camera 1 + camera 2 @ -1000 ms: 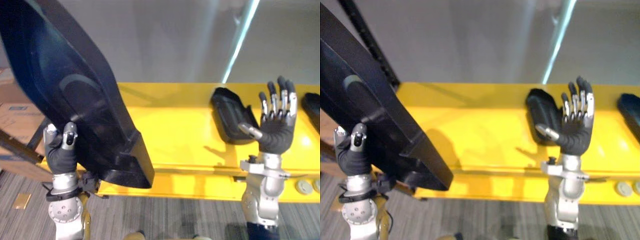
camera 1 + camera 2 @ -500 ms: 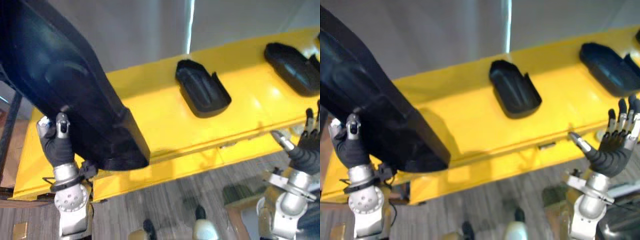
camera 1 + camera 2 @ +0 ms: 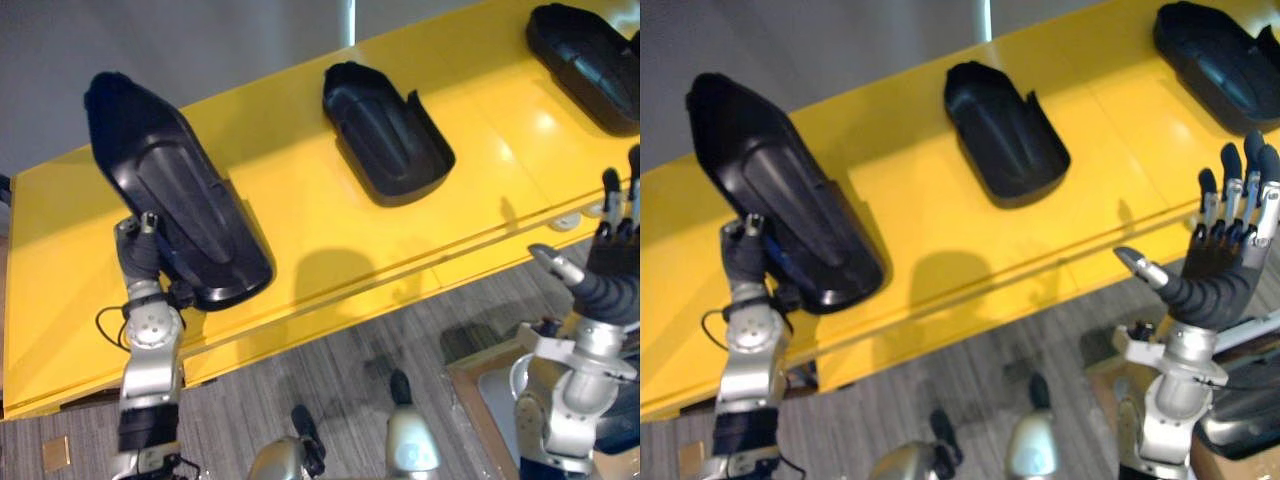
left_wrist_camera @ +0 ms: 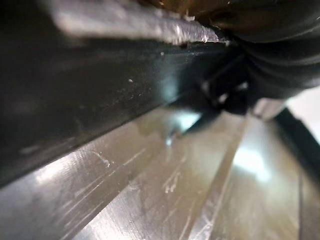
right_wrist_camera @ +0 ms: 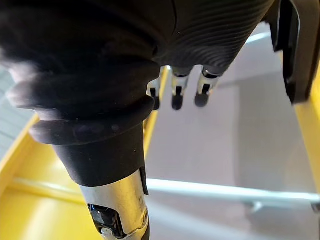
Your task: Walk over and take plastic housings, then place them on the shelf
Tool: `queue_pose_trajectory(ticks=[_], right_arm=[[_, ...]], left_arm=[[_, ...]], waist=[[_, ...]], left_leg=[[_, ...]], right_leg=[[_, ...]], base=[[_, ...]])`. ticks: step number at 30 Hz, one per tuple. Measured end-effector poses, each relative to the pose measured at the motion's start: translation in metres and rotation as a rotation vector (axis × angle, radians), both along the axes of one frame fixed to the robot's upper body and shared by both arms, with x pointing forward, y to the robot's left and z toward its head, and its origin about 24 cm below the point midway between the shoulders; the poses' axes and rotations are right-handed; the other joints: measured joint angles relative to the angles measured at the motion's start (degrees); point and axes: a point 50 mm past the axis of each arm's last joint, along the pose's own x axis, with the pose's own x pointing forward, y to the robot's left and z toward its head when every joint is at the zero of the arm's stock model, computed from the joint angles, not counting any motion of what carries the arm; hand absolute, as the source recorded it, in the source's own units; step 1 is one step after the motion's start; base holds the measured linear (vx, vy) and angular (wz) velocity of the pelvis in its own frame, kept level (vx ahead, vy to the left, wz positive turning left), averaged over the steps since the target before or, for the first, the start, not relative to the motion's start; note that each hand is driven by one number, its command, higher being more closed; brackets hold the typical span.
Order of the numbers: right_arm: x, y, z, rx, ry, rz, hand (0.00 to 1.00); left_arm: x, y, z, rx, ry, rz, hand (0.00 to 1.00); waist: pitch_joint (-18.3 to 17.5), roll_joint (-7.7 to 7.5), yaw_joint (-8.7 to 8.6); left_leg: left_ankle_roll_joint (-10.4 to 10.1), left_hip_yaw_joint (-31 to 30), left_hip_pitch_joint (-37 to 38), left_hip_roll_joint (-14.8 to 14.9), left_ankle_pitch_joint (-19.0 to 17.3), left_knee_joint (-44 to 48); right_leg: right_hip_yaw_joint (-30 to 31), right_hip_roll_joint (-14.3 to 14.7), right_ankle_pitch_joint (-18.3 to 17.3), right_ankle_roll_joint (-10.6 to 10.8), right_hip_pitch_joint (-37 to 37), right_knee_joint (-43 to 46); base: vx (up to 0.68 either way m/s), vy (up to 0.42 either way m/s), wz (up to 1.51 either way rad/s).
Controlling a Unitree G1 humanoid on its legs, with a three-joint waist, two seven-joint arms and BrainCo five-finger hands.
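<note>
Your right hand point(image 5: 215, 30) has its fingers point(image 5: 177, 97) stretched out straight, with the thumb point(image 5: 100, 150) big in the foreground. Past them there's yellow shelf point(image 5: 30, 210), and a black plastic housing point(image 5: 292, 55) sits off at the edge.

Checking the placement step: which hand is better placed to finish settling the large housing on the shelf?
Left. The left hand is against the large housing on the yellow shelf; the right hand hangs open off the shelf's front, apart from every housing.

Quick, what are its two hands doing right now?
Left hand: closed, gripping the plastic housing.
Right hand: open, empty.
</note>
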Motion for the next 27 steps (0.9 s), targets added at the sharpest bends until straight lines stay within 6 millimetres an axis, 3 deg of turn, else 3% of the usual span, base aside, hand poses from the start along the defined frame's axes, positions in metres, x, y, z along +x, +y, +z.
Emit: queue_pose_trajectory(ticks=[8,13,25,26,27], right_arm=[[0.002,0.003,0.001,-0.029,0.012,0.073,0.0],[0.006,0.007,0.0,-0.053,0.042,0.135,0.0],[0.012,0.025,-0.006,-0.073,0.104,0.252,0.0],[0.012,0.027,-0.007,-0.073,0.106,0.26,0.0],[0.013,0.027,-0.007,-0.073,0.108,0.263,0.0]], left_arm=[[0.016,0.021,0.001,0.076,0.169,-0.067,1.0],[0.027,0.021,-0.008,0.043,0.279,-0.129,1.0],[0.048,0.022,-0.003,-0.018,0.34,-0.154,1.0],[0.05,0.022,-0.002,-0.025,0.339,-0.143,0.0],[0.052,0.023,-0.001,-0.031,0.338,-0.133,0.0]], waist=[[0.3,0.63,-0.83],[0.5,1.87,-0.98],[0.5,2.07,-2.54],[0.5,2.1,-2.68],[0.6,2.11,-2.75]], left_leg=[[0.4,0.5,0.6,0.0,0.3,0.0],[0.2,0.5,0.6,0.0,0.7,-0.5],[0.2,1.8,0.6,0.0,1.1,-0.9],[0.2,1.9,0.6,0.0,1.1,-0.9],[0.2,2.1,0.6,0.0,1.1,-0.9]], right_leg=[[0.9,0.1,-0.1,0.0,-0.1,0.6],[1.0,0.2,0.1,0.2,-0.4,0.7],[1.9,0.3,0.7,0.2,-1.0,0.5],[2.0,0.4,0.8,0.2,-1.1,0.3],[2.3,0.4,1.0,0.3,-1.1,0.2]], base=[[-0.03,-0.008,-0.06],[-0.01,-0.002,0.0],[0.0,0.0,-0.03],[-0.02,-0.007,-0.06],[-0.02,-0.005,-0.07]])
